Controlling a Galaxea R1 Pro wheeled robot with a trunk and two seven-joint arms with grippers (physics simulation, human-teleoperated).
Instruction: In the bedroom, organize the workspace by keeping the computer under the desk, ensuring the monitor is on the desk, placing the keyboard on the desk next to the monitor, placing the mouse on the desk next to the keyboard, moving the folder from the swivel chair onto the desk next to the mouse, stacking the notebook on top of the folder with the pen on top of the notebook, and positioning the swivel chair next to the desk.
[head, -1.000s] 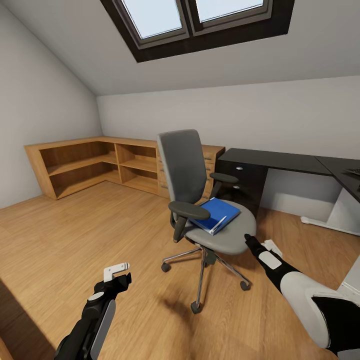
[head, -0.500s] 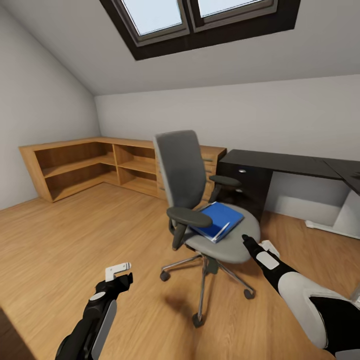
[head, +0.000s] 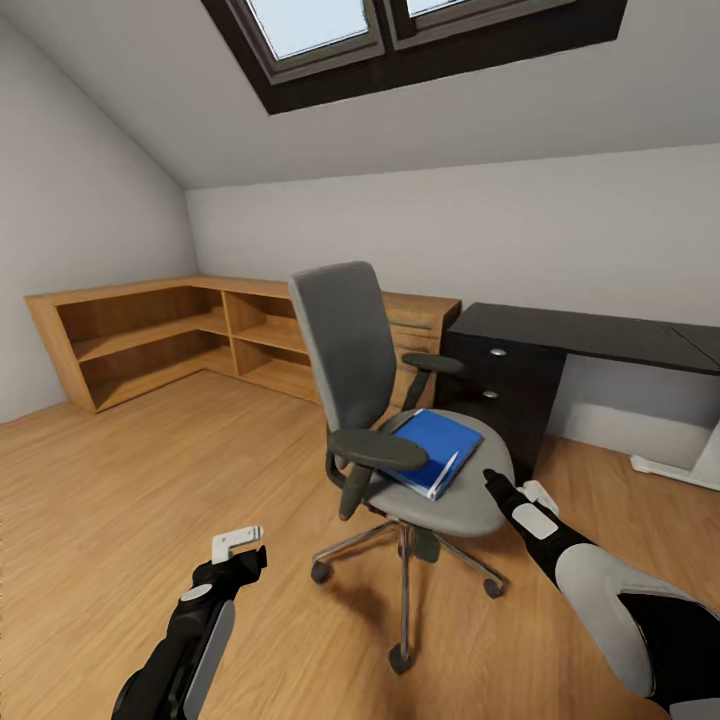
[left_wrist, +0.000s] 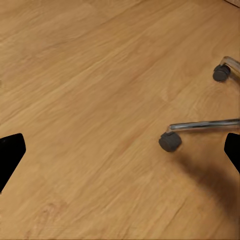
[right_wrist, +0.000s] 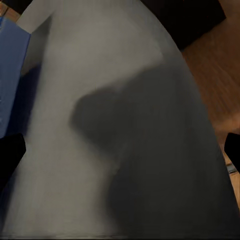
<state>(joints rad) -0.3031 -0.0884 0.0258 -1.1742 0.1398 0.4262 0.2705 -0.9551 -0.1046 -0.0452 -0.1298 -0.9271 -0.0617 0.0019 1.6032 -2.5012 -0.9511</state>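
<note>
Right now the step in hand looks like fetching the folder (head: 432, 452), which lies flat on the grey seat of the swivel chair (head: 352, 345), just beside the near armrest. The right gripper (head: 497, 482) hovers at the seat's front edge, close to the folder's corner, its fingertips spread wide in the right wrist view. The left gripper (head: 240, 545) hangs low over the wooden floor (head: 120, 500), also open, holding nothing. Behind the chair stands the desk (head: 590, 335). Next, I reckon, the right arm must reach across and close on the folder's edge.
</note>
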